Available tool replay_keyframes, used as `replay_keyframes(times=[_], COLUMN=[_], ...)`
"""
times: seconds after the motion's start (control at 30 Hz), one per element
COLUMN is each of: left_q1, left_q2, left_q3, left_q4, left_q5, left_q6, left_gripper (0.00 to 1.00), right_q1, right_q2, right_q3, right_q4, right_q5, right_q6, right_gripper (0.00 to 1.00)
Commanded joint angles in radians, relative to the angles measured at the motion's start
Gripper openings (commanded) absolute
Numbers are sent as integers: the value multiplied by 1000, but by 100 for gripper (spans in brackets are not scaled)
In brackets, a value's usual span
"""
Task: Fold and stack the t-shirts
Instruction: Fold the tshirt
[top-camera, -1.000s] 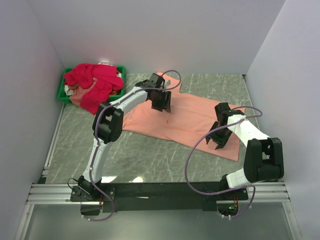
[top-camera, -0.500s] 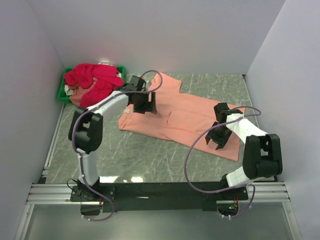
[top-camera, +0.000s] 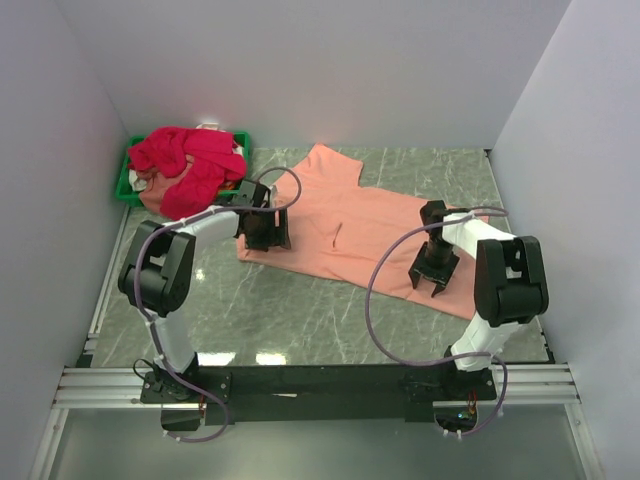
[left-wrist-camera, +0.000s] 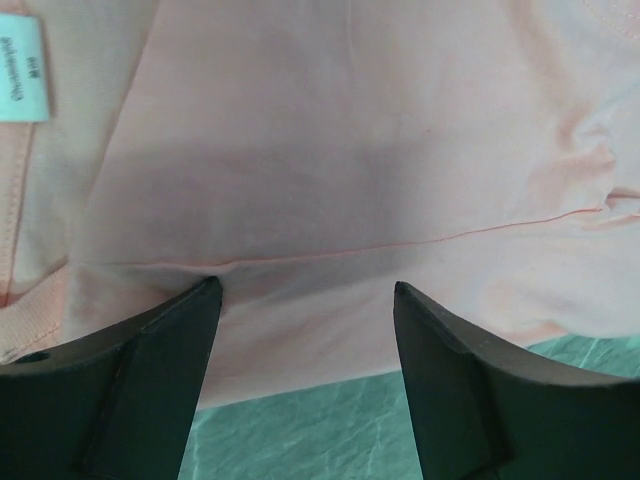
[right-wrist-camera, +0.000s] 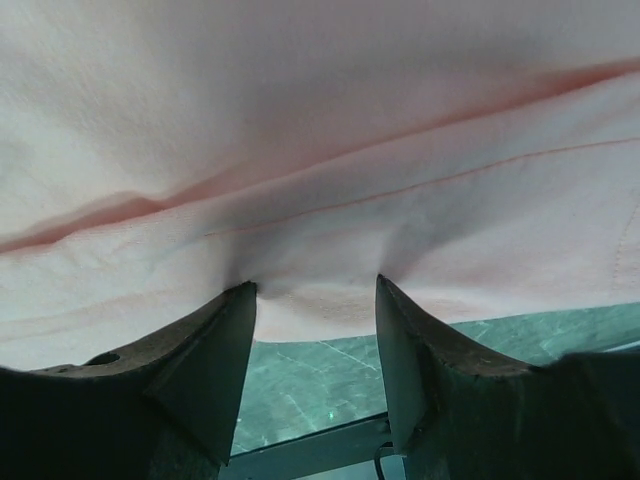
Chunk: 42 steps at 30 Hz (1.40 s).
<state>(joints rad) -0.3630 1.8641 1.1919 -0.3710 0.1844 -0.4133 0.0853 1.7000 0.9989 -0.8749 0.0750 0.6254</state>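
The salmon-peach t-shirt (top-camera: 370, 225) lies spread flat across the middle of the table. My left gripper (top-camera: 263, 240) is at its left edge, open wide, with the fingertips on the cloth near the hem (left-wrist-camera: 305, 290). A white label (left-wrist-camera: 22, 68) shows at the upper left of that view. My right gripper (top-camera: 431, 282) is at the shirt's near right edge. It is open, and its fingertips press into the hem, which puckers between them (right-wrist-camera: 315, 290). The crimson-pink t-shirts (top-camera: 190, 160) are heaped at the back left.
A small green bin (top-camera: 125, 187) holds the crimson heap in the back-left corner. The grey-green marbled table (top-camera: 300, 310) shows bare in front of the shirt. White walls close in the left, back and right sides. A black rail (top-camera: 320, 380) runs along the near edge.
My left gripper swept from the shirt's upper middle leftward to its left edge, uncovering the far sleeve. My right gripper stayed at the near right hem.
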Motion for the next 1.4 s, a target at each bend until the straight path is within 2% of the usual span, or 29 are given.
replay_keyframes(times=[0.0,0.27,0.5,0.73,0.93,1.1,1.37], left_q1=[51,85,85,85,85,85,87], left_q2=[-3,-101,-117,-94,-105,-103,-114], left_q3=[-89,-189,-170,-114,-78,-75,-100], left_q4=[-49,-52,-55,-72,-88,-88,-83], left_q5=[-125,-117,-111,-131,-135,-128,-123], left_q6=[7,24,21,30,36,33,33], left_gripper=[78,78,78,78,78,79,79], right_q1=[2,2,1,-47,-179,-257,-305], right_q2=[59,164,110,-16,-100,-97,-34], right_q3=[69,208,271,201,110,84,47], right_q4=[36,4,-41,-61,-23,17,62], right_q5=[80,82,71,100,89,85,111], right_q6=[-23,-38,-47,-62,-104,-148,-191], right_gripper=[58,58,58,59,59,59,59])
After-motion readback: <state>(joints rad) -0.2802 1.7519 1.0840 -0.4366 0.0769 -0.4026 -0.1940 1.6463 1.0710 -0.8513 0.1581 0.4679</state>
